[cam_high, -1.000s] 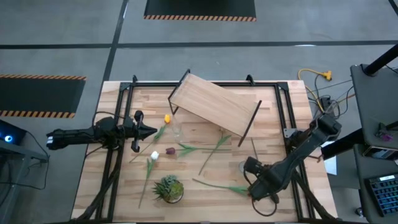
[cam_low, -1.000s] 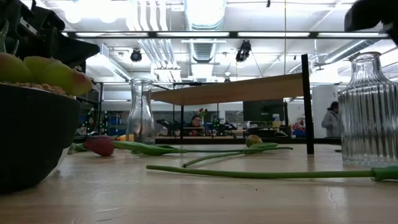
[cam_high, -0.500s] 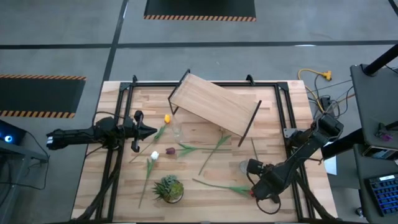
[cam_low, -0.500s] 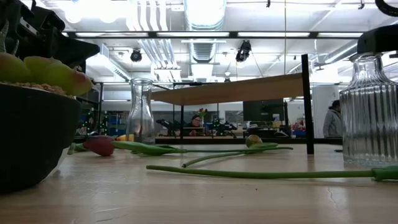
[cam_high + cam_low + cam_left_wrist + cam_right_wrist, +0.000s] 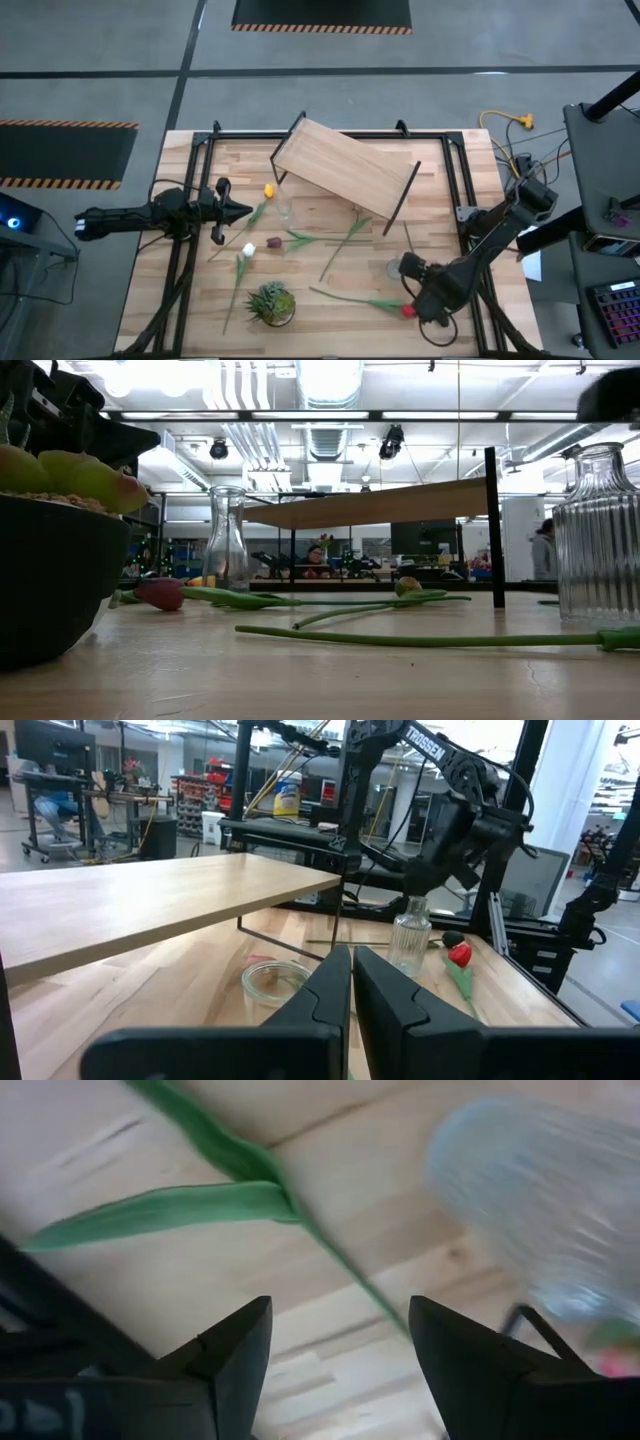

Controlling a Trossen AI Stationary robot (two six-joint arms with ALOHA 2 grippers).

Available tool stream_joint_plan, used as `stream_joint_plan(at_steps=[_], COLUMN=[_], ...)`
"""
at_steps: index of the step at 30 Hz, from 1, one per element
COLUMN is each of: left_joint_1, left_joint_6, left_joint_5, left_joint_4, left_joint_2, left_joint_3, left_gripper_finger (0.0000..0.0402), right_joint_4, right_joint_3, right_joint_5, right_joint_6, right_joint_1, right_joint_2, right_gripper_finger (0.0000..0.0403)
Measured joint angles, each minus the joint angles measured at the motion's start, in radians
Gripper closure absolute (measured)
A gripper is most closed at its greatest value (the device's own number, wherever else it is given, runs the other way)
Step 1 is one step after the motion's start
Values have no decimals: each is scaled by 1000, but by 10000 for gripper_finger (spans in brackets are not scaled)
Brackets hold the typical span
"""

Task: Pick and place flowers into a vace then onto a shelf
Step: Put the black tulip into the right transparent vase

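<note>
right gripper (image 5: 340, 1342) fingers apart, holding nothing, low over the table with a green tulip stem (image 5: 335, 1252) passing between them, ribbed glass vase (image 5: 394, 268) just beside it; red tulip head (image 5: 408, 311) close by; left gripper (image 5: 243, 210) shut, well away near the shelf (image 5: 345, 168)
</note>
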Motion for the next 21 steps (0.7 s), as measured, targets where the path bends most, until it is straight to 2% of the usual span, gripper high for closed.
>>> stream_joint_plan(at_steps=[4,12,21], left_joint_1=[0,0,0], left_joint_6=[0,0,0], left_joint_5=[0,-2,-2], left_joint_4=[0,0,0], left_joint_2=[0,0,0], left_joint_3=[0,0,0], left_gripper_finger=[402,402,402], right_joint_4=[40,90,108], right_joint_3=[0,-34,-105], right_joint_5=[57,122,118], right_joint_6=[-60,-245,-226], right_joint_1=[54,172,195], right_joint_2=[-23,24,58], right_gripper_finger=[175,175,175])
